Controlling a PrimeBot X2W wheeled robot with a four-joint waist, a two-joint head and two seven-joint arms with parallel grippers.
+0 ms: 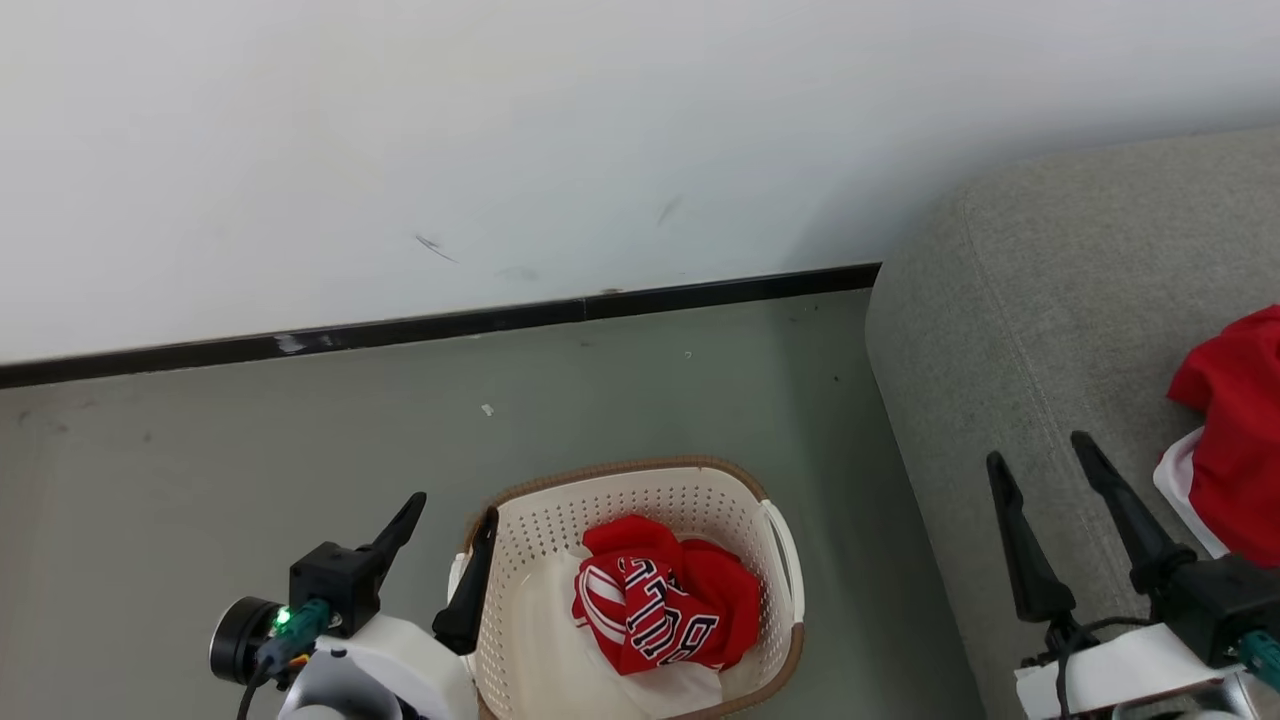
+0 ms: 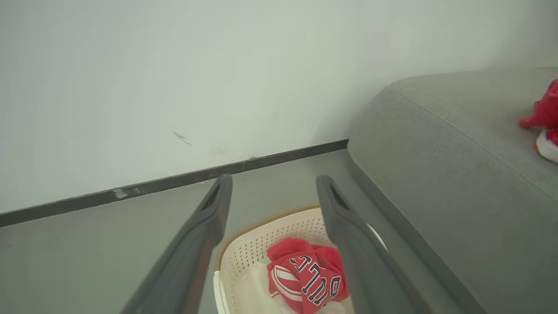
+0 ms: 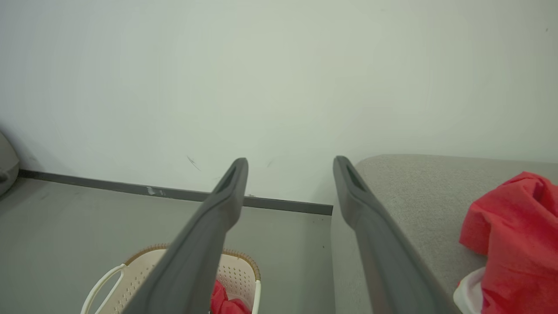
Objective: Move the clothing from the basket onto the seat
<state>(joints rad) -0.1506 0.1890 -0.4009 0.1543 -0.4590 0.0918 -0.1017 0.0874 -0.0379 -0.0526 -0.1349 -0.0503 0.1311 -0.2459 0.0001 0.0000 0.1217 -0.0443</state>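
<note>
**Desk:** Where is the clothing?

**Me:** I see a crumpled red jersey (image 1: pixel 665 610), black white-edged lettering facing up, lying in the cream laundry basket (image 1: pixel 620 495). The basket stands on the floor (image 1: pixel 300 440) just beside the grey sofa (image 1: pixel 1020 300). Another red garment (image 1: pixel 1235 440) with white trim lies on the sofa cushion (the head view's right edge cuts it off).

**Desk:** And the grippers?

**Me:** My left gripper (image 1: pixel 454 505) is spread wide and empty at the basket's left rim. My right gripper (image 1: pixel 1038 448) is also wide and holds nothing. It hangs over the sofa's front edge, near that garment but apart from it.
</note>
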